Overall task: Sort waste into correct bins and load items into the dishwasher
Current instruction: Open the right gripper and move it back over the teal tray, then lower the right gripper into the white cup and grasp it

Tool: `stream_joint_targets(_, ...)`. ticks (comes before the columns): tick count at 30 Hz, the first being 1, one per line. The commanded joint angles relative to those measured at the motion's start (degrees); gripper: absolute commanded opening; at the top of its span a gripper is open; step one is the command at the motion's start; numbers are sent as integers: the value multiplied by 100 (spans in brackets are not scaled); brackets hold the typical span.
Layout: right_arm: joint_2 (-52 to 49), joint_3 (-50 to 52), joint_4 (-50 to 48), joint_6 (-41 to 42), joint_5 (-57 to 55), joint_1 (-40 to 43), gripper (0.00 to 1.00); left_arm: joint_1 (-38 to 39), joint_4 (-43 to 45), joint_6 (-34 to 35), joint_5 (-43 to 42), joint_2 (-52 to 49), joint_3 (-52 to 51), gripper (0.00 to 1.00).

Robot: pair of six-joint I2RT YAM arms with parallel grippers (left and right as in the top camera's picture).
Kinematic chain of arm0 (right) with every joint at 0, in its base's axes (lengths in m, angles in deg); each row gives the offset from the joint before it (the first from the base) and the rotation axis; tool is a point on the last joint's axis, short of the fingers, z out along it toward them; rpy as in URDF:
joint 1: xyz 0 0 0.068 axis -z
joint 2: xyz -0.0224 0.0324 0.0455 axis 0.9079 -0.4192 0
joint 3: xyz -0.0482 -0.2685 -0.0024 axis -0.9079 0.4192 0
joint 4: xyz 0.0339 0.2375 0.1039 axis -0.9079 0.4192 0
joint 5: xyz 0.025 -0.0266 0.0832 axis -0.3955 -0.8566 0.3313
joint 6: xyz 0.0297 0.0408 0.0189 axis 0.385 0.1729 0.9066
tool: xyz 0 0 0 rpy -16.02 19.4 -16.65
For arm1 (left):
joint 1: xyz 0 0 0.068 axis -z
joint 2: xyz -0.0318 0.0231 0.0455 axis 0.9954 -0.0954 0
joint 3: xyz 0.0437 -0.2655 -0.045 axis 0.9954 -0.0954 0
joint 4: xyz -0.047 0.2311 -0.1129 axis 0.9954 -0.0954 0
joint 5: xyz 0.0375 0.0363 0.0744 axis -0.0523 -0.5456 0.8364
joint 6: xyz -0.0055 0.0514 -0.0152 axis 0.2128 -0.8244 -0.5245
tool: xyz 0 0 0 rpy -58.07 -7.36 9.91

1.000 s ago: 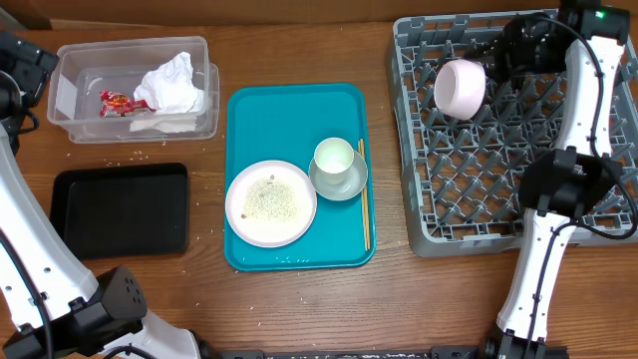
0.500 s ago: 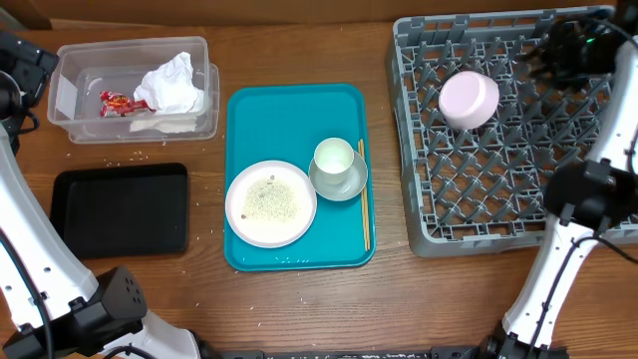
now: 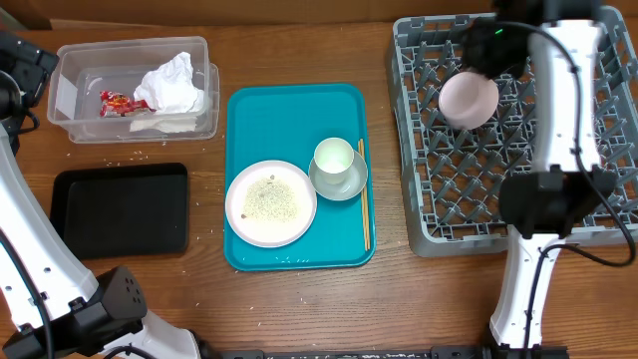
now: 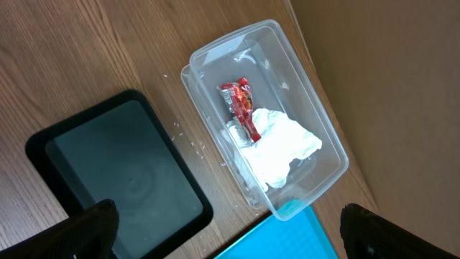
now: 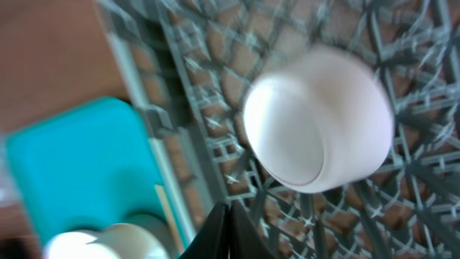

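Right gripper (image 5: 226, 232): fingers pinched together, empty, just above the pale-pink bowl (image 5: 316, 129). The view is blurry. The bowl lies tipped on the pegs, back-left in the dish rack (image 3: 439, 214). Left gripper (image 4: 230, 241): spread wide, holding nothing, above the clear tub (image 4: 315, 97). The tub holds napkins (image 4: 280, 147) and the red wrapper (image 4: 241, 108), with the black tray (image 4: 122, 180) beside it. On the teal tray (image 3: 289, 115) are the white plate (image 3: 269, 202) with rice, the grey-green bowl (image 3: 351, 184) with the white cup (image 3: 334, 157) inside, and the chopsticks (image 3: 365, 209).
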Motion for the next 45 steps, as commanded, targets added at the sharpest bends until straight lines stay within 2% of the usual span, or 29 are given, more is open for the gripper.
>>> stream_joint_targets(1,-37,732,-168,66,-732,0,4,7,4,-85,70,-37,4,100)
stream_joint_targets(7,-37,1425,-341,96,-1115,11,4,7,4,-85,68,-37,4,100)
stream_joint_targets(16,-37,1366,-595,101,-1759,35,4,7,4,-85,68,-37,4,100)
stream_joint_targets(21,-11,841,-280,240,-1823,33,4,7,4,-85,70,-37,4,100)
stream_joint_targets(24,48,245,48,216,-1414,-2,4,7,4,-85,68,-37,4,100)
stream_joint_targets(27,188,-433,236,-13,-275,-85,5,7,4,-85,70,-37,4,100)
stream_joint_targets(30,448,-664,234,-358,1252,-214,16,7,4,-85,68,-37,4,100)
stream_joint_targets(32,603,-669,234,-391,1845,-369,35,7,4,-85,70,-37,4,100)
stream_joint_targets(34,697,-667,236,-389,1939,-601,54,7,4,-85,70,-37,4,100)
stream_joint_targets(36,739,-654,236,-387,1939,-855,77,7,7,-85,70,-37,4,100)
stream_joint_targets(37,748,-651,236,-387,1923,-997,83,7,4,-85,68,-37,4,100)
stream_joint_targets(42,758,-651,236,-348,1692,-1784,88,7,4,-85,70,-37,4,100)
stream_joint_targets(45,837,-649,238,-184,802,-2385,95,7,4,-85,68,-37,4,100)
